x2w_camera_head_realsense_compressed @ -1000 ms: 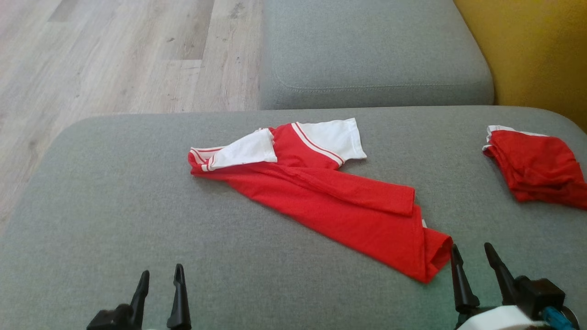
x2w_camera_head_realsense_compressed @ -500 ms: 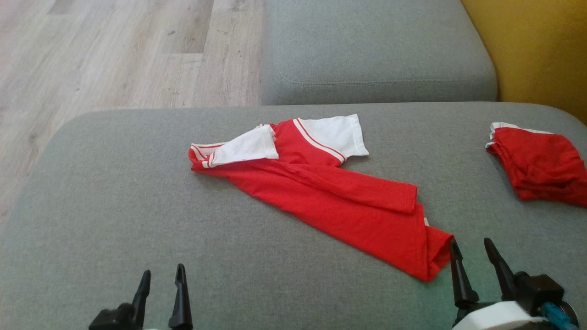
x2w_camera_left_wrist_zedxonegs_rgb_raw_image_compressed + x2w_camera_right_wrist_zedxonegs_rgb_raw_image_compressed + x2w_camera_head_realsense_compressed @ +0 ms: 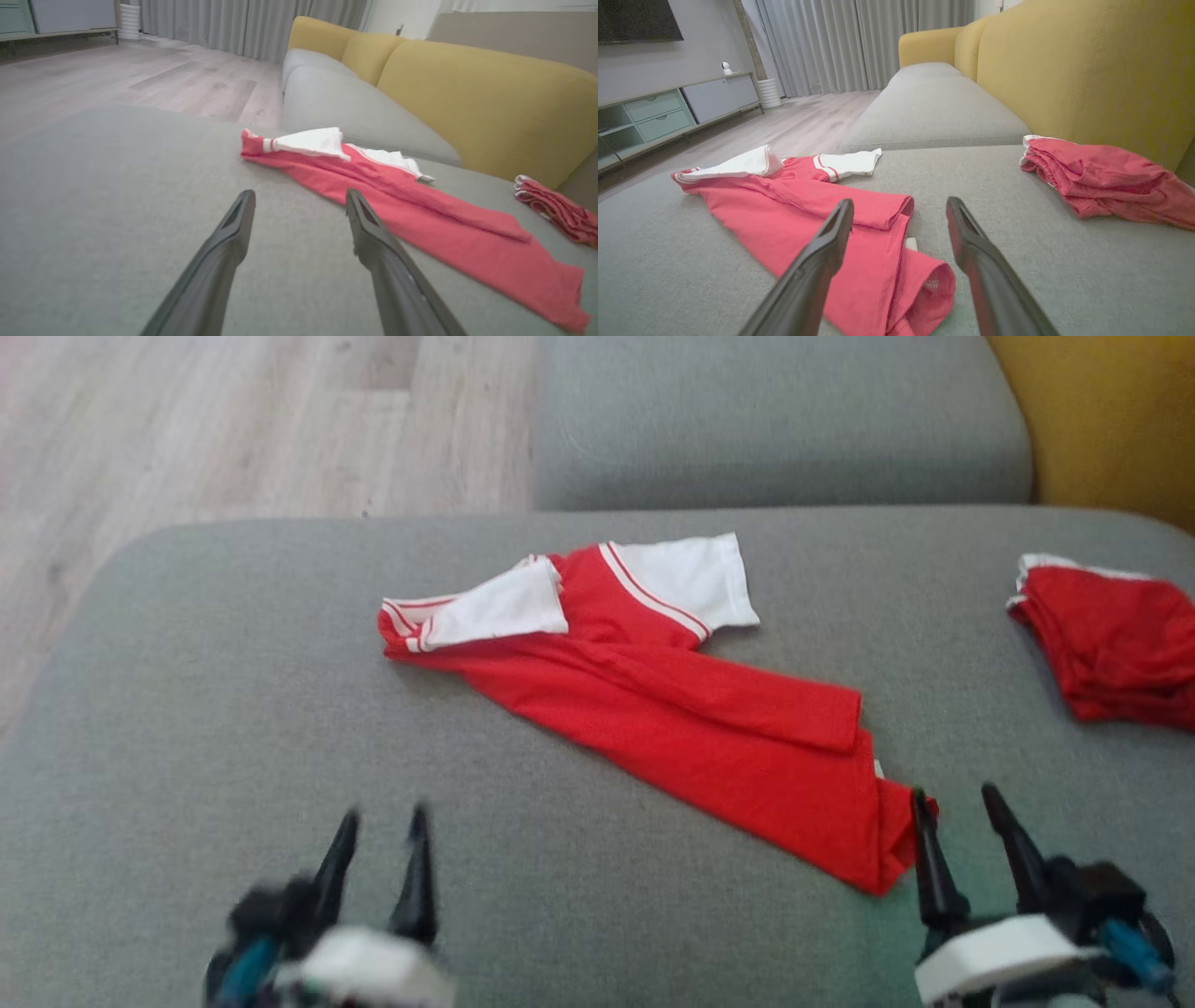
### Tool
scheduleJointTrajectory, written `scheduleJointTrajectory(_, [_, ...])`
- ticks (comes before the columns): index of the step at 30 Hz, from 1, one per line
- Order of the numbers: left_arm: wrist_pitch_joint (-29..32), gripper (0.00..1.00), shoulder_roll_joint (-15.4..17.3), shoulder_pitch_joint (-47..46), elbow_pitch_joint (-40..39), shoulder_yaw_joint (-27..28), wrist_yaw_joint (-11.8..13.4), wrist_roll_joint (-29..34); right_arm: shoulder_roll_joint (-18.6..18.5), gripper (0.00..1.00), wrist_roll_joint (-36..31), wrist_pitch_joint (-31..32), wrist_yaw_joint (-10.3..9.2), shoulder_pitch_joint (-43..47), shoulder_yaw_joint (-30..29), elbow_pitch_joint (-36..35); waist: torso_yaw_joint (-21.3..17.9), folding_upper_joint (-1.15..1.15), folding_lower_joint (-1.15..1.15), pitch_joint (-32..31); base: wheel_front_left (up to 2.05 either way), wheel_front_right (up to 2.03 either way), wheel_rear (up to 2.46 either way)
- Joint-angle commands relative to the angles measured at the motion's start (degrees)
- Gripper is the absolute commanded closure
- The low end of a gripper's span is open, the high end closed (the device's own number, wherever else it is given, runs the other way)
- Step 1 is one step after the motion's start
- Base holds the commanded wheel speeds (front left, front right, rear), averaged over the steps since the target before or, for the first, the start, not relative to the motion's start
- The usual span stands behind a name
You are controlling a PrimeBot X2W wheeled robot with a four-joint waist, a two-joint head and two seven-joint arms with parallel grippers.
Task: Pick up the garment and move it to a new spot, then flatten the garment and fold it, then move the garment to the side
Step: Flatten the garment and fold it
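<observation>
Lower left: left gripper has climbed up the frame since a second ago and is smeared by motion. Its jaws are parted and empty over the bare grey cushion. The whole head picture slid too, so the camera moved; the garment itself has not.

Centre: garment, a red shirt with white sleeves, lies doubled over on a diagonal, collar end upper left, hem lower right.

Lower right: right gripper has edged up to the hem corner, jaws parted, nothing held.

I read this as both arms closing in for the pick-up. Can't tell whether the right finger touches cloth. Second red pile is cut off at the right edge.
</observation>
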Motion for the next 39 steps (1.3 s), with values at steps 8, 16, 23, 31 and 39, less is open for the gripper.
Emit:
scheduleJointTrajectory(8, [5.3, 0.0, -7.6, -22.5, 9.1, -0.3, -3.3, -0.7, -0.4, 0.0, -1.8, 0.5, -0.04, -9.1, 4.2, -3.7, -5.2, 0.0, 0.0, 9.1, 0.0, 0.0, 0.0])
scheduleJointTrajectory(16, [7.9, 0.0, -10.6, -35.0, 25.5, 3.1, -5.5, -4.4, -0.4, 0.0, -1.9, 0.0, -0.04, -14.2, 5.3, -4.0, -10.5, 0.0, 0.0, 15.0, 0.0, 0.0, 0.0])
scheduleJointTrajectory(23, [6.6, 0.0, -9.7, -40.8, 35.8, 5.8, -6.5, -5.9, -0.4, 0.0, -1.9, -0.9, -0.04, -15.8, 4.7, -3.1, -12.7, 0.0, 0.0, 17.6, 0.0, 0.0, 0.0])
scheduleJointTrajectory(31, [4.1, 0.0, -8.9, -45.1, 40.9, 8.5, -7.6, -7.6, -0.4, 0.0, -1.6, -1.8, -0.04, -16.5, 4.1, -2.3, -13.5, 0.0, 0.0, 18.6, 0.0, 0.0, 0.0])
scheduleJointTrajectory(39, [3.3, 0.04, -8.9, -47.5, 44.4, 10.0, -7.9, -9.1, -0.4, 0.0, -1.2, -2.4, -0.04, -16.6, 4.6, -1.4, -14.1, 0.0, 0.0, 18.8, 0.0, 0.0, 0.0])
